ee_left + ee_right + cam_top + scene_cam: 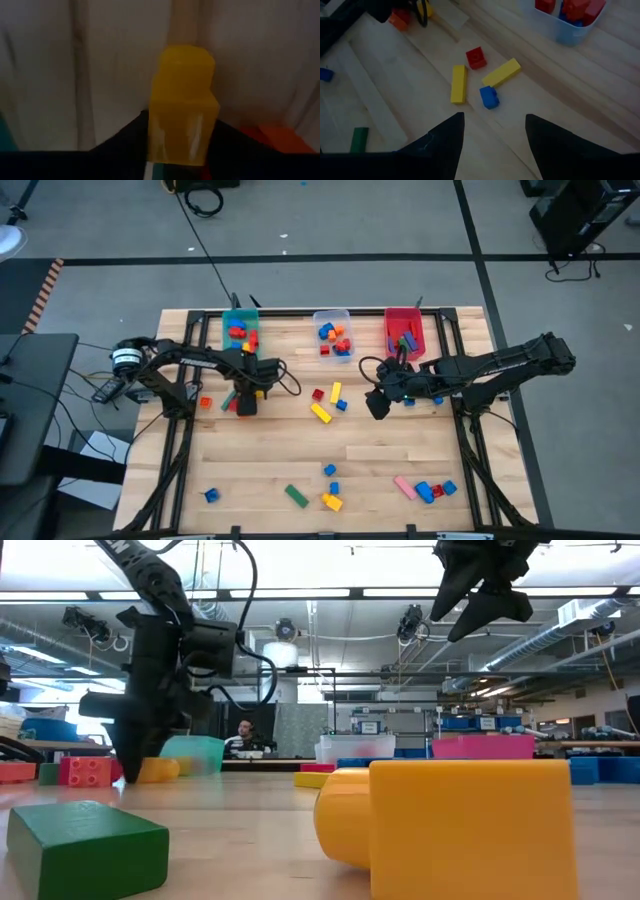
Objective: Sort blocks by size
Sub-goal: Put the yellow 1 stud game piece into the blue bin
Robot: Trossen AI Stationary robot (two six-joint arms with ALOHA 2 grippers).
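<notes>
Left gripper (245,402): I have it low at the table, just in front of the teal bin (240,330). Its two dark fingers (120,145) flank a small yellow block (184,105) that lies on its side on the wood; I see the block between the jaws, but I cannot tell whether they are pressing on it. An orange block (282,139) lies just beside it, and a red block (88,771) sits near the gripper in the low view.

Right gripper (378,404): I hold it raised above the table in front of the red bin (403,328), fingers (442,142) spread apart with nothing between them. Under its wrist camera lie two yellow bars (459,84), a red cube (475,57) and a blue brick (489,97), close together at mid-table.

Bins, back edge of the table (400,455): the teal one on the left with red, orange and blue pieces; clear bin (332,332) in the middle with blue, red and orange pieces; the red one on the right with a few pieces of mixed colours.

Loose blocks, front of the table: a lone blue block (211,495) toward the left; a green bar (296,496), a yellow block (331,501) and small blue pieces (330,470) near the centre; a pink bar (404,486) with a red-and-blue cluster (436,491) toward the right.

Beyond the table, a person (245,730) sits in the room.
</notes>
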